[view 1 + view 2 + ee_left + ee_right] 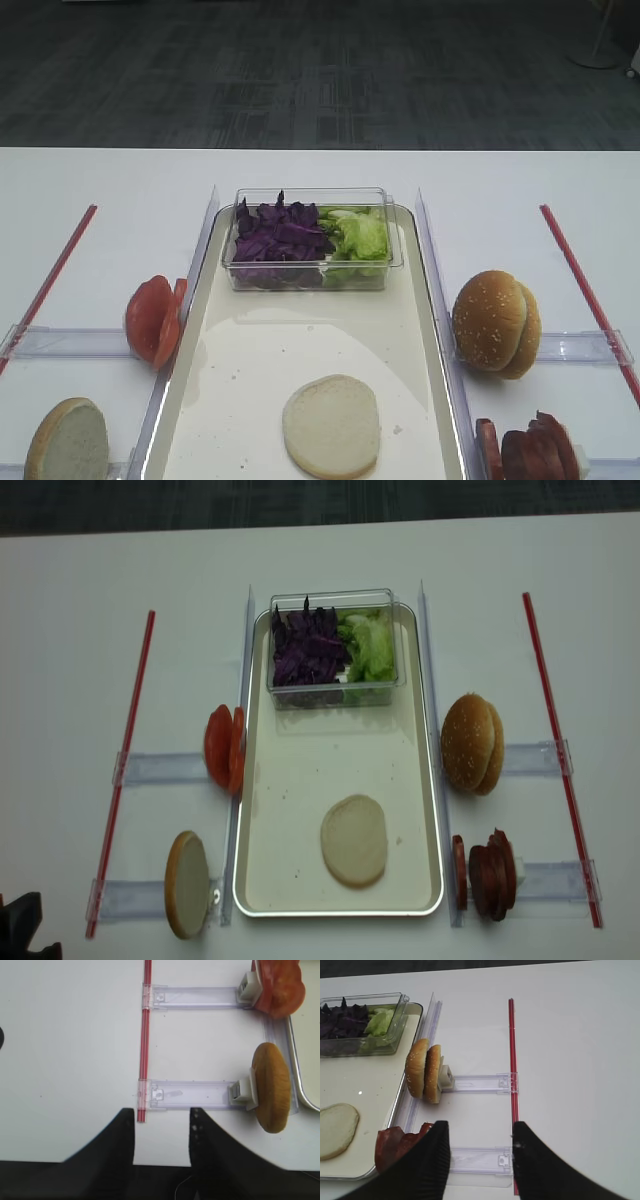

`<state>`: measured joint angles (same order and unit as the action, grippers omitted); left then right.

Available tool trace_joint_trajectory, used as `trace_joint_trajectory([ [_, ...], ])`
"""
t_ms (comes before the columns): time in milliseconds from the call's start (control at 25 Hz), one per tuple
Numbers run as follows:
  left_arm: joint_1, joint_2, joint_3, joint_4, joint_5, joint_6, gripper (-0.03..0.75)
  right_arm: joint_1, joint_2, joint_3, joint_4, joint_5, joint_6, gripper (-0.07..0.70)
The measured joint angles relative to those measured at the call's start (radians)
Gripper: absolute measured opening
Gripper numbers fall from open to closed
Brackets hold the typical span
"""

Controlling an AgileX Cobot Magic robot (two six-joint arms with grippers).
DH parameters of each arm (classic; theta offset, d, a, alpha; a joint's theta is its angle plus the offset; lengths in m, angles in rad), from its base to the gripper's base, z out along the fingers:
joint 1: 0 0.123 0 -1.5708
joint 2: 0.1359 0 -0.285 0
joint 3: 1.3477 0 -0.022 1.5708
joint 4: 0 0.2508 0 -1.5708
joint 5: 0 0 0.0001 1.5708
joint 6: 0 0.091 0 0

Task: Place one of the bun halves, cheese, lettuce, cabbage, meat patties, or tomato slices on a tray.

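**Flat bun half lies on the tray, both grippers apart and empty**

A long cream-white tray [300,780] with a thin metal rim sits in the middle of a white table [80,580]. A flat, pale cream bun half [354,840] lies face up on the tray's near end, touching nothing else. At the far end of the tray stands a clear plastic tub [332,690] holding dark purple shredded cabbage [308,650] on the left and light green lettuce [372,648] on the right.

Left of the tray, upright tomato slices [224,748] stand in a clear holder, and nearer the camera another bun half [186,884] stands on edge. Right of the tray, sesame-seeded buns [472,743] stand upright, with dark reddish-brown meat patties [486,874] nearer the camera. A red strip [120,770] runs along each outer side.

The left gripper [162,1125] hovers over the bare table near the left red strip, jaws parted, holding nothing. The right gripper [480,1137] hovers beside the meat patties, jaws spread, holding nothing.
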<state>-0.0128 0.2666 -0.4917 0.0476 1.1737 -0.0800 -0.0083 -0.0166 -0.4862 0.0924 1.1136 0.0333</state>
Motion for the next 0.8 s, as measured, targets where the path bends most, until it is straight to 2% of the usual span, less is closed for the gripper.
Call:
trace_joint_trajectory([
  [320, 0.0, -0.024, 0.0, 0.0, 0.0, 0.0, 0.255, 0.0, 0.0, 0.0, 0.0, 0.0, -0.002, 0.337],
  [800, 0.0, -0.22, 0.0, 0.0, 0.0, 0.0, 0.246, 0.0, 0.0, 0.0, 0.0, 0.002, -0.002, 0.337],
])
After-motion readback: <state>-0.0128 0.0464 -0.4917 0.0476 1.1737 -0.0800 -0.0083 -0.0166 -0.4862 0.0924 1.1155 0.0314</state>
